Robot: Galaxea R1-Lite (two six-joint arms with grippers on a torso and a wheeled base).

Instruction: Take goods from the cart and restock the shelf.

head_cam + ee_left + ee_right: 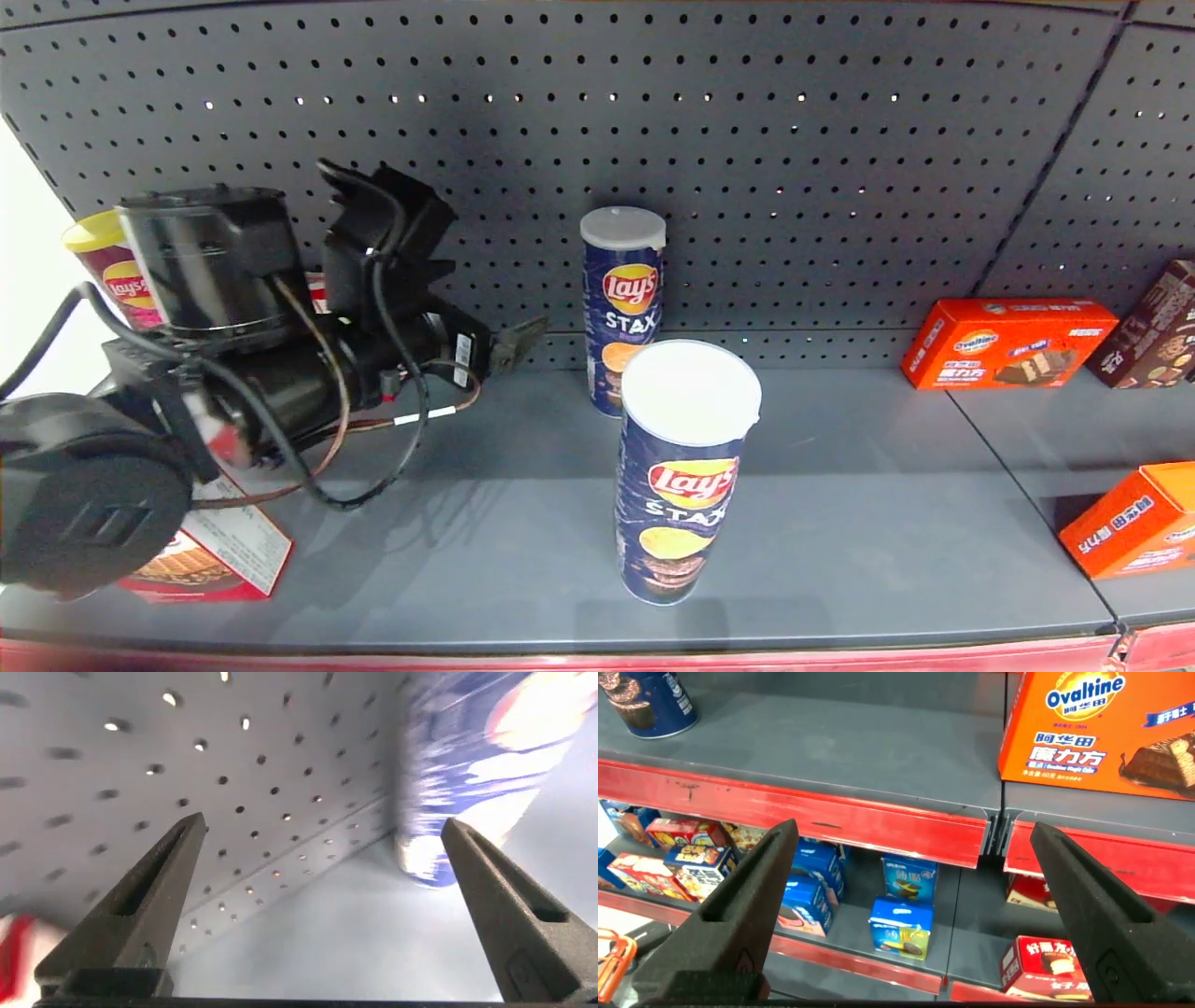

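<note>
- My left claw is spread wide and holds nothing. It sits low over the shelf at the left and points at the pegboard back wall.
- The far blue chip can stands upright near the back wall, just right of my left claw.
- The near blue chip can stands upright close to the front edge, slightly right of the far one and apart from it.
- A pink can with a yellow lid stands at the far left behind my arm, and a red box lies at the near left.
- On the right are a far orange box, a brown box beside it, and a near orange box.
- My right claw is also spread and empty, in front of the shelf's red front edge. Blue boxes sit on the shelf below.
</note>
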